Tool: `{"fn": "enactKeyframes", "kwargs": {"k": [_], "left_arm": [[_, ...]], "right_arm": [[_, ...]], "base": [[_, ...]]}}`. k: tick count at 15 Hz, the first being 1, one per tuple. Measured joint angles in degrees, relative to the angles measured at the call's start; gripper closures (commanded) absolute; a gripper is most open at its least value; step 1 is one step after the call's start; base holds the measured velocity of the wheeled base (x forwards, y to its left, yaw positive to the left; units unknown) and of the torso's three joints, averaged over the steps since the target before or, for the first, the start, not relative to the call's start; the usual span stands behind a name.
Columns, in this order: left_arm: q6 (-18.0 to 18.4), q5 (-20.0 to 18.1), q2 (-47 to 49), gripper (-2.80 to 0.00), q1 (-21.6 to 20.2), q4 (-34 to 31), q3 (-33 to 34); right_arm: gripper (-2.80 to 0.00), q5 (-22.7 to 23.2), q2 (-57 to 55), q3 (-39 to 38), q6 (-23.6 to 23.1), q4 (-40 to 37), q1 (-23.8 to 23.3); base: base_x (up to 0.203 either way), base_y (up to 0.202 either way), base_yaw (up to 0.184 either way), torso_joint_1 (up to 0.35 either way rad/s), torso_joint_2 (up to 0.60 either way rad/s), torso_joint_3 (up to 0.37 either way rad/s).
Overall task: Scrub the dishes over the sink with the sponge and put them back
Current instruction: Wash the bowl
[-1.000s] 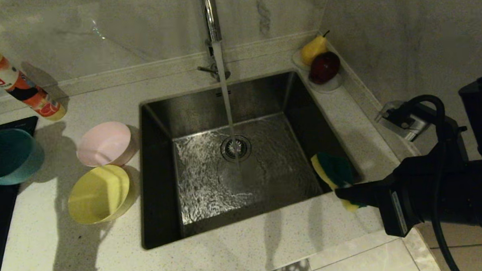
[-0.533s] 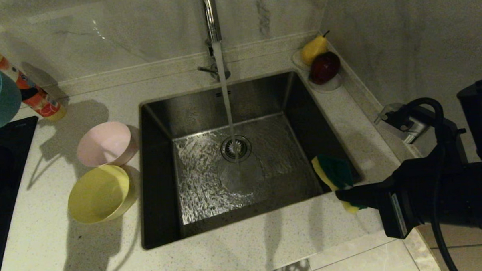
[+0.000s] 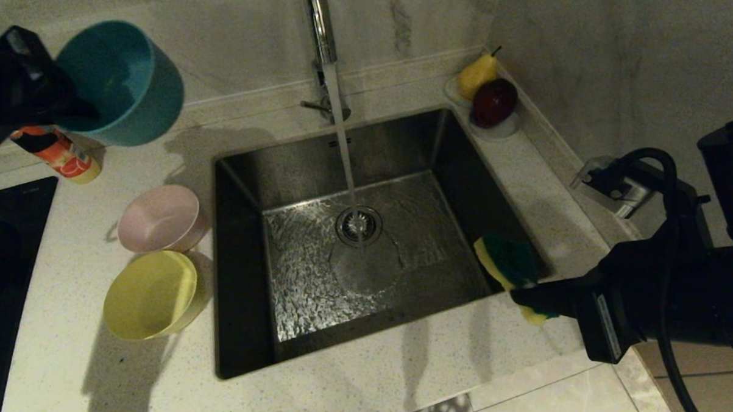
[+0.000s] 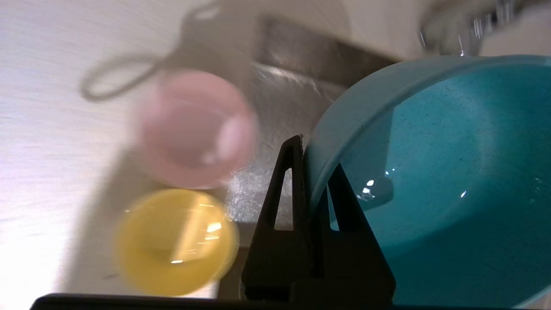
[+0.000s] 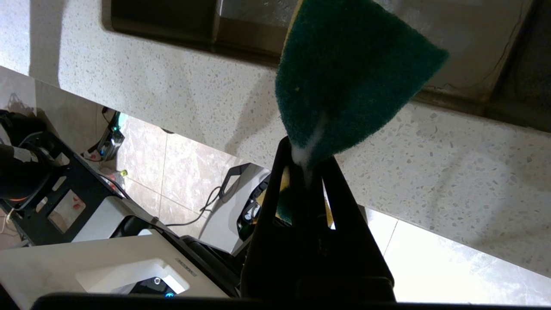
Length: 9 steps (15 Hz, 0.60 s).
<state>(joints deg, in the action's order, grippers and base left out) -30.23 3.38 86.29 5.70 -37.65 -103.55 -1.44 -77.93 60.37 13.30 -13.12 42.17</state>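
The left claw [image 3: 73, 109] is clamped on the rim of the blue bowl [image 3: 121, 80], one finger inside the wall and one outside, and holds it in the air at about ten o'clock from the sink [image 3: 249, 332], tipped so its mouth faces the claw; the bowl is not yet over the basin. The right claw [image 3: 519, 295] is clamped on the middle part of the sponge [image 3: 508, 259], green face up, which hangs over the sink's edge at about four o'clock; no scrubbing contact shows, since bowl and sponge are well apart. The tap [image 3: 319, 25] runs, and its stream [image 3: 343, 140] falls on the drain [image 3: 358, 224]. The pink bowl [image 3: 159, 218] and the yellow bowl [image 3: 150, 294] sit touching each other on the counter [image 3: 74, 387] at nine o'clock from the sink; whether either is already washed cannot be told. By this reading the task is early: the blue bowl has to be brought over the basin, scrubbed and set back, and the other two may have the same ahead.
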Motion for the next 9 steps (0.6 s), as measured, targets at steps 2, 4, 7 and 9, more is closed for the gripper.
{"fn": "enactKeyframes", "kwargs": {"k": [2, 4, 7, 9], "left_arm": [[-2.0, 2.9, 3.5, 0.0, 7.3, 1.6, -0.2], [-3.5, 3.6, 7.0, 0.0, 12.7, 3.1, -0.2], [-5.1, 4.0, 11.9, 0.0, 17.4, 5.0, 0.1], [-6.1, 5.6, 15.0, 0.0, 19.1, 5.9, 0.2]], "right_arm": [[0.0, -0.1, 0.3, 0.1, -0.2, 0.1, 0.0], [0.0, -0.3, 0.5, 0.2, -0.3, 0.6, 0.0], [0.0, -0.3, 0.8, 0.1, -0.2, 1.0, -0.2], [0.0, -0.3, 1.0, 0.0, -0.2, 1.0, -0.2]], "base": [[0.0, 0.0, 0.0, 0.0, 0.0, 0.0], [0.0, 0.0, 0.0, 0.0, 0.0, 0.0], [0.0, 0.0, 0.0, 0.0, 0.0, 0.0], [0.0, 0.0, 0.0, 0.0, 0.0, 0.0]]}}
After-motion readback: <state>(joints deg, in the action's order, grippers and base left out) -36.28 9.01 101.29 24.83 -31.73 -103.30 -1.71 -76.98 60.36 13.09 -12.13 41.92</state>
